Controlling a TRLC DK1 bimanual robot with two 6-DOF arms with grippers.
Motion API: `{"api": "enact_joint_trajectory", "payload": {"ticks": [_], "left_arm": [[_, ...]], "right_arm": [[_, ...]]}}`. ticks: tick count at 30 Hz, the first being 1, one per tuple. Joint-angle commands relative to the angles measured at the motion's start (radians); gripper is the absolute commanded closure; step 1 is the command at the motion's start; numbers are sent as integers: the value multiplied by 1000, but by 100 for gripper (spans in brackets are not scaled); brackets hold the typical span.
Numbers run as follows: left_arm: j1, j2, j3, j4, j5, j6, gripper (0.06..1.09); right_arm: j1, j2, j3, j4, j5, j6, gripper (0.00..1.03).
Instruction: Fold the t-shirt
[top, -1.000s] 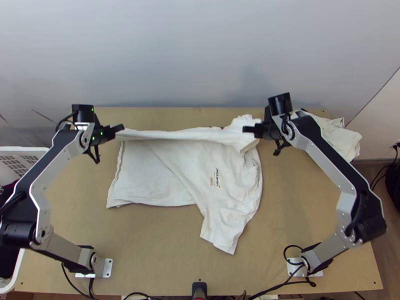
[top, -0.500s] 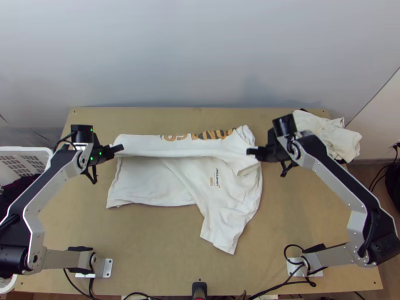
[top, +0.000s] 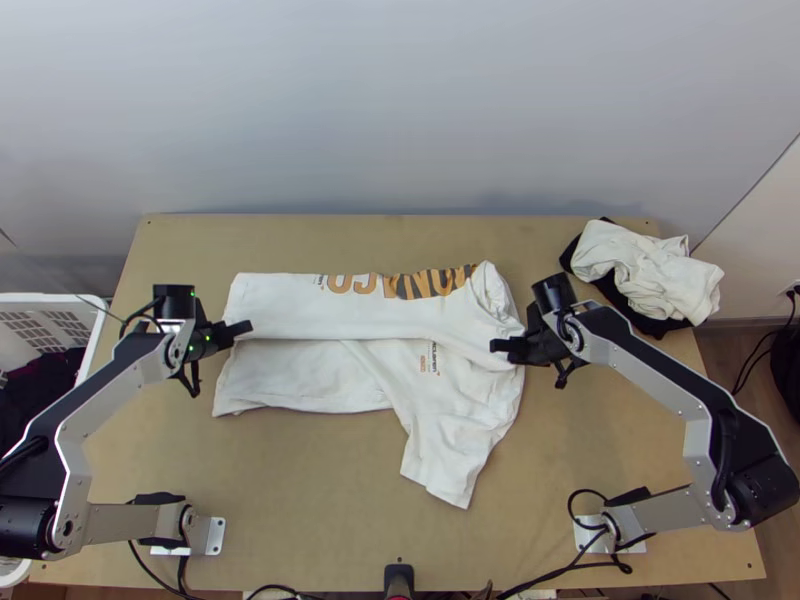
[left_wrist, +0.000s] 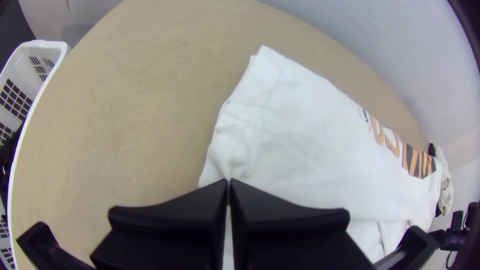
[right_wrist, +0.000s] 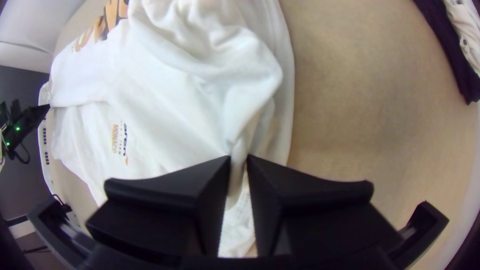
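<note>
Nearer the table's (top: 290, 500) near edge than a second ago: left gripper (top: 240, 330), right gripper (top: 502, 350) and the upper layer of one white t-shirt (top: 300, 312). The t-shirt lies across the table's middle, partly folded, orange-and-black lettering (top: 438, 283) toward the table's far edge. Two claws, fingers together, each clamped on t-shirt cloth, one at either side of the table's middle.

The top view's left edge cuts off the white basket (top: 50, 299) and its dark contents (top: 42, 382).
</note>
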Motion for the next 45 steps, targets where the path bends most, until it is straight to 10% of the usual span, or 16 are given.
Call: {"api": "enact_joint_trajectory", "payload": {"ticks": [1, 3, 7, 23, 45], "left_arm": [[3, 9, -57, 35, -2, -11, 54], [5, 26, -22, -19, -1, -13, 31], [5, 71, 85, -183, -1, -4, 12], [6, -179, 111, -562, 88, 148, 12], [-11, -98, -53, -538, 62, 210, 17]], "right_arm": [[7, 10, -15, -9, 1, 11, 34], [12, 9, 21, -66, 2, 23, 11], [10, -46, 61, -95, 1, 28, 5], [33, -318, 156, -167, 2, 25, 5], [187, -345, 117, -316, -45, -3, 5]]}}
